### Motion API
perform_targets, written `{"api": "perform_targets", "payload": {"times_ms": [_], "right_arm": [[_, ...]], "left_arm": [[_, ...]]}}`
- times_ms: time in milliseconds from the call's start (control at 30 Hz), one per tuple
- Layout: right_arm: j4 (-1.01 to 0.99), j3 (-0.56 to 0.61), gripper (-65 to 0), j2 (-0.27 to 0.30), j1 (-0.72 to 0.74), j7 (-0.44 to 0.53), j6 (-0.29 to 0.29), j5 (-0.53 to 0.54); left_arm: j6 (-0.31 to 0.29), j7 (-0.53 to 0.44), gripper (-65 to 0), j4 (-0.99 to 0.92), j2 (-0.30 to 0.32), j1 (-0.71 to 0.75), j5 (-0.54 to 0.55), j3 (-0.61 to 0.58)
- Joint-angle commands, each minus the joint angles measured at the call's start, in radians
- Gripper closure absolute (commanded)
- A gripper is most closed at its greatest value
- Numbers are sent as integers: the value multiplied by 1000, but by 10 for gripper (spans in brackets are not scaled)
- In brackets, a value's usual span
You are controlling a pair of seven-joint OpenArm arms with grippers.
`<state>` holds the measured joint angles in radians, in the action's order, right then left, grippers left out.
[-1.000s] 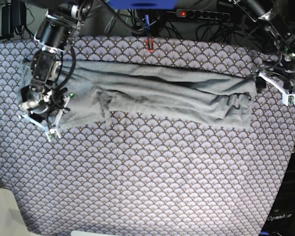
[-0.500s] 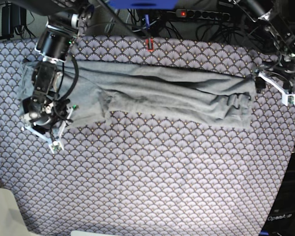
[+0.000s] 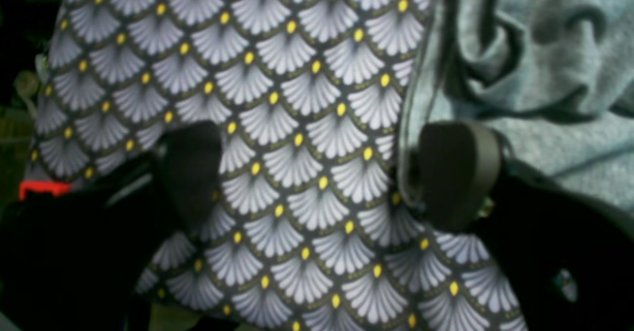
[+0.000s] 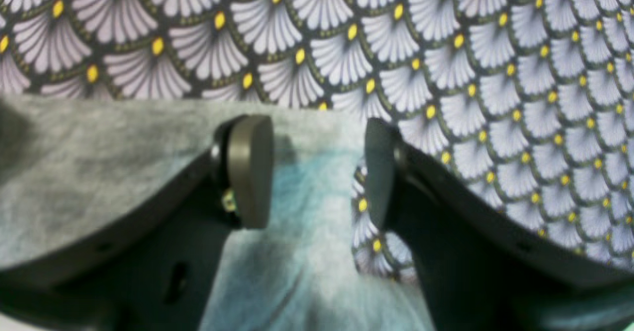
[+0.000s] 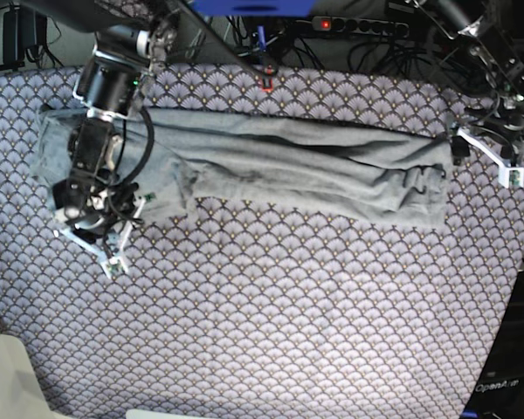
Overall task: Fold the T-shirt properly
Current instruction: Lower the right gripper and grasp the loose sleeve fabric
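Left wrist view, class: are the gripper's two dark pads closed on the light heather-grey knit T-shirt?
No: the left gripper stands open, only patterned table cloth between its pads, the T-shirt off to one side.

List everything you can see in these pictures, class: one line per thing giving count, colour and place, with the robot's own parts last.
T-shirt: one, light heather-grey, folded into a long band across the far half of the table.
Table cloth: one, purple-grey with scallop pattern and yellow dots, covering the table.
Red clip: one, red, at the far table edge.
Power strip: one, black with a red switch, behind the table.
Cables: several, black, behind the table.
Right gripper: one, dark fingers partly apart astride the shirt's edge, at the base view's left.
Left gripper: one, dark fingers wide apart over the cloth, one finger at the shirt's end, at the base view's right.
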<state>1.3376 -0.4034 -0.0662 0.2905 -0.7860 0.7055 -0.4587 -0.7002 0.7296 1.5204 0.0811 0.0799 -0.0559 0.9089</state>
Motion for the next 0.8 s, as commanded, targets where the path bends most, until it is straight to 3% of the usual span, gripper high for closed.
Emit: {"api": "perform_targets", "payload": {"times_ms": [0, 233, 767], "right_arm": [[-7, -1, -315, 6, 32, 15, -7, 7], [-59, -4, -315, 42, 63, 18, -7, 7], [-66, -18, -300, 41, 23, 21, -7, 7]], "left_arm": [[2, -21, -619, 15, 15, -9, 11, 3], [2, -21, -619, 15, 15, -9, 11, 3], [2, -21, -619, 15, 15, -15, 11, 0]]}}
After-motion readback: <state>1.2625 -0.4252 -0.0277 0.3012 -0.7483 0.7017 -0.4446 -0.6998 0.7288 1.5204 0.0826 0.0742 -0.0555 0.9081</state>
